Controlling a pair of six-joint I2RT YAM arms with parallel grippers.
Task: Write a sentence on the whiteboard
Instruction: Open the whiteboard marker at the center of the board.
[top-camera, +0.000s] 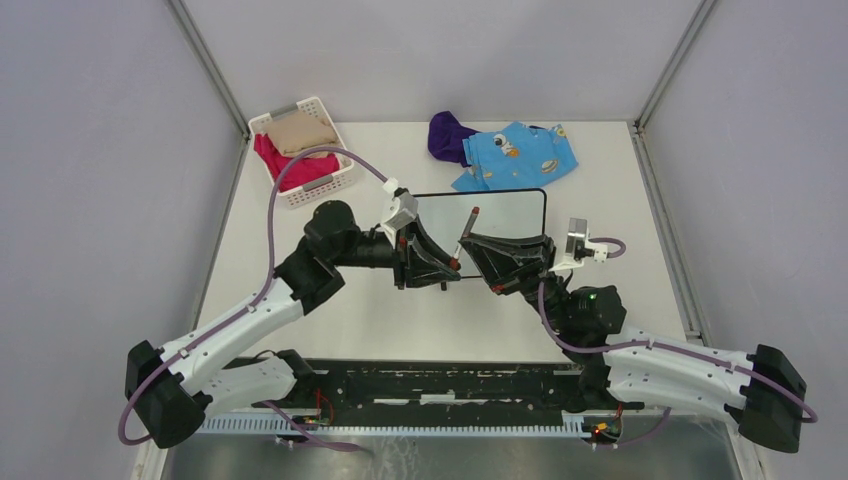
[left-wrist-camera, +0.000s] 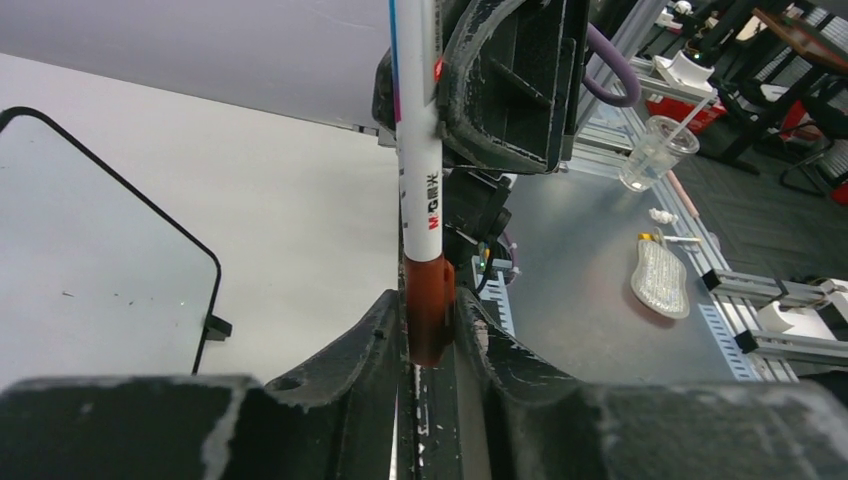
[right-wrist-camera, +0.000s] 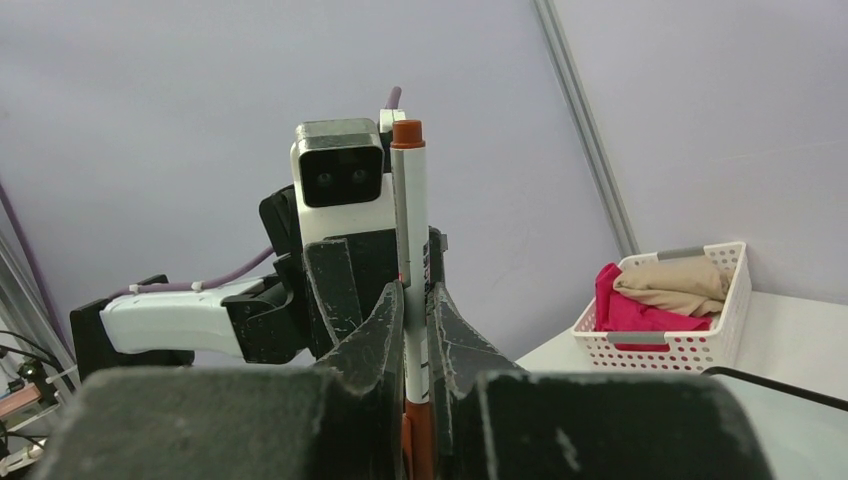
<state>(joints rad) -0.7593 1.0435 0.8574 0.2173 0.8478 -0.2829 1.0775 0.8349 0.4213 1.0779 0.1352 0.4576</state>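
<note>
I am at the uncapping step, and no writing has begun. The marker (left-wrist-camera: 420, 180) stands nearly upright between my two hands, over the near part of the whiteboard (top-camera: 512, 212). The right hand (right-wrist-camera: 410, 300) is pressed together on the white barrel. The left hand (left-wrist-camera: 430, 345) pinches the reddish-brown cap (left-wrist-camera: 430, 295) at the lower end. Its fingers (left-wrist-camera: 365, 345) seem to touch the cap on both sides, but I cannot judge how firm this grip is.

The whiteboard lies flat in the middle of the counter (top-camera: 620, 230), partly under the hands and just in front of a blue printed cloth (top-camera: 520, 155). Its face is smooth and glossy, with a thin black frame and rounded corners. I see only a few small specks on it, and no sentence is there yet.

For the next move, I think the two hands must pull apart straight along the barrel. The right hand should hold fixed so that the cap slides off without bending. The barrel is round, hard, slick plastic, and the fingers are hard black plastic, scuffed with white. A crooked pull may therefore let the marker turn or slip. After that, the tip must be turned down to the board.

At the far left, a white slatted plastic basket (top-camera: 303, 150) holds soft pink and beige cloth. A purple cloth (top-camera: 448, 135) lies crumpled beside the blue one.
</note>
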